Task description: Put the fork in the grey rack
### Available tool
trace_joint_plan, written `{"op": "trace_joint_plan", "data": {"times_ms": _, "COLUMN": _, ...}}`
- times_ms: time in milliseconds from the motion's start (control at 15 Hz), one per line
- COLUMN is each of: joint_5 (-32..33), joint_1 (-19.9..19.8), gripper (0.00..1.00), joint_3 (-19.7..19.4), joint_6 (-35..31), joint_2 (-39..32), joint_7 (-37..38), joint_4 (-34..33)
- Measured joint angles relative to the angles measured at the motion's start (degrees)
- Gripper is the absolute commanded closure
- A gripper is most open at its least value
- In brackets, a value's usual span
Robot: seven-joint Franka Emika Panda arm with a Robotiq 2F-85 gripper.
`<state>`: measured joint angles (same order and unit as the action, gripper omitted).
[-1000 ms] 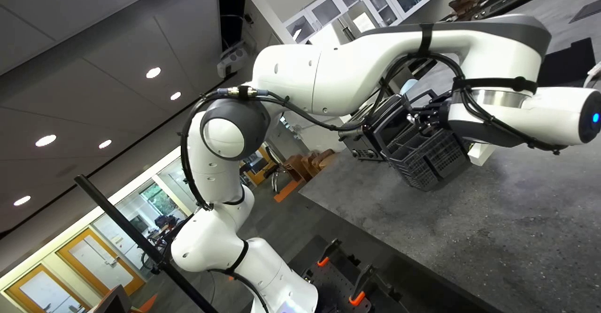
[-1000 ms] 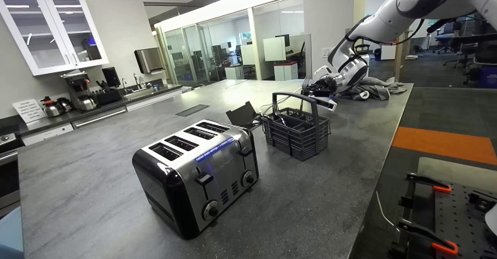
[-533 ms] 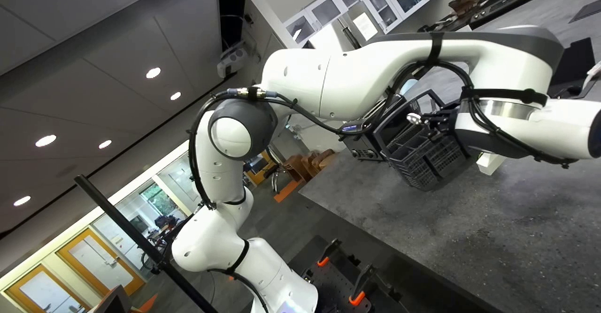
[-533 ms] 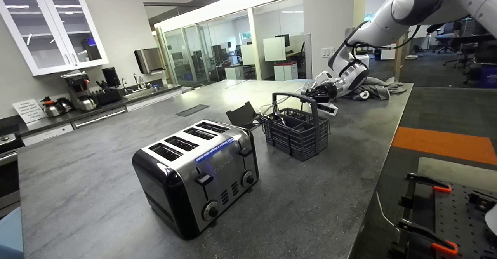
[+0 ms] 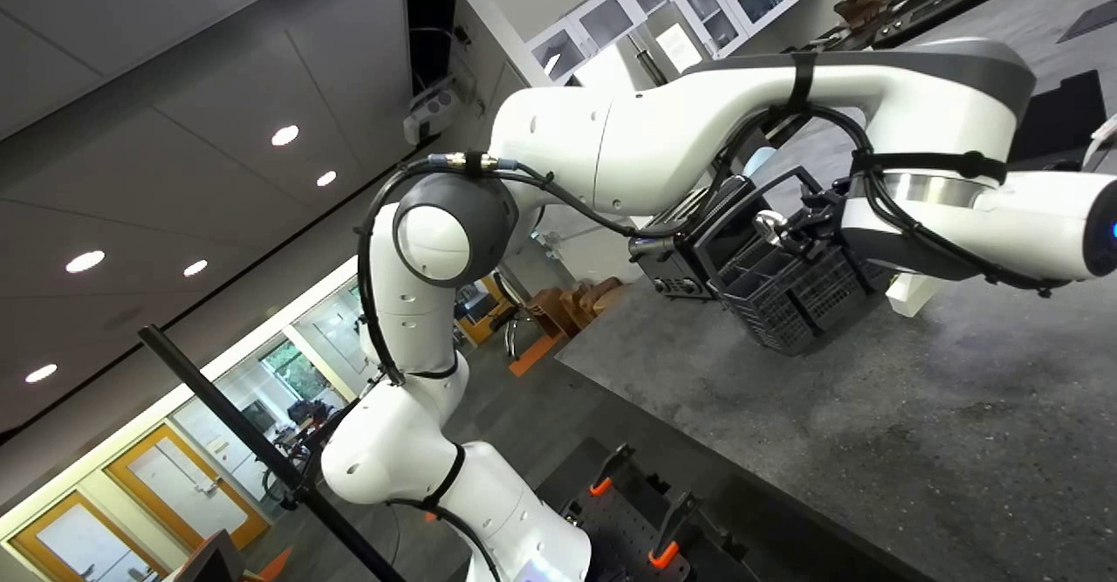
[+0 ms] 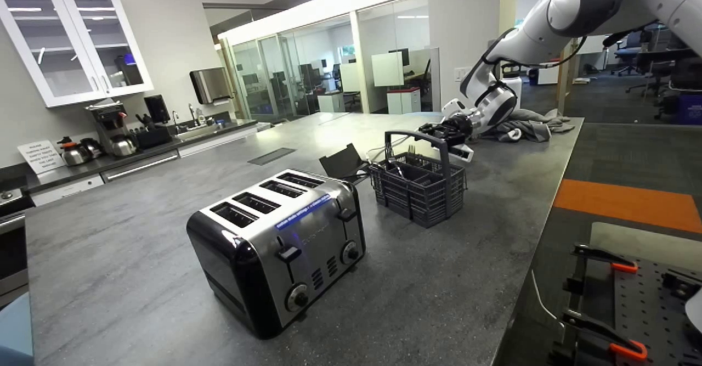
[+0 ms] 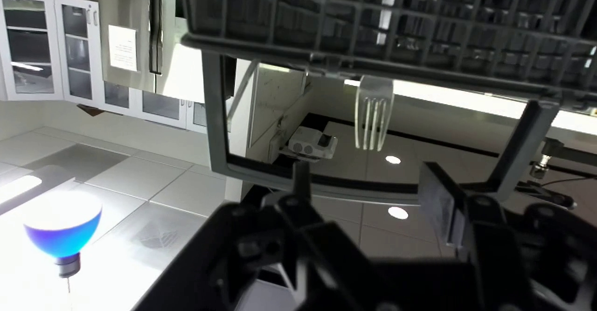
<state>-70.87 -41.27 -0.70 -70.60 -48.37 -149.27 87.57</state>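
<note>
The grey rack [image 6: 417,198] stands on the counter with its tall handle [image 7: 270,176] raised. In the wrist view the fork [image 7: 374,108] sticks out of the rack, tines toward the ceiling, and a bright strip seen through the lattice lines up with it. Its tines [image 6: 411,149] also rise above the rack's back part in an exterior view. My gripper [image 7: 368,185] is open beside the handle, a wide gap between its fingers and nothing in it; the fork is apart from both. Near the fingers in an exterior view, a shiny silver piece [image 5: 770,224] is hard to identify.
A four-slot toaster [image 6: 274,251] is close to the rack on the counter. A flat black tray-like object [image 6: 343,163] with a white cable lies behind it. Other shiny cutlery [image 6: 396,167] sits in the rack. A grey cloth [image 6: 529,125] lies beyond the wrist.
A second ago the gripper was shut on the fork above the rack. The fork has come down, and the fingers have spread and let it go; it now stands in the rack.
</note>
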Motion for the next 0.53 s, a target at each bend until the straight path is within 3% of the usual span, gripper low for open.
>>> {"op": "trace_joint_plan", "data": {"times_ms": 67, "joint_5": 0.02, "joint_1": -0.19, "gripper": 0.00, "joint_3": 0.44, "joint_6": 0.05, "joint_2": 0.57, "joint_7": 0.00, "joint_4": -0.01}}
{"op": "trace_joint_plan", "data": {"times_ms": 400, "joint_5": 0.21, "joint_1": -0.94, "gripper": 0.00, "joint_3": 1.34, "joint_6": 2.12, "joint_2": 6.36, "joint_7": 0.12, "joint_4": 0.87}}
{"op": "trace_joint_plan", "data": {"times_ms": 533, "joint_5": -0.09, "joint_1": -0.10, "gripper": 0.00, "joint_3": -0.69, "joint_6": 4.72, "joint_2": 9.51, "joint_7": 0.27, "joint_4": 1.85}}
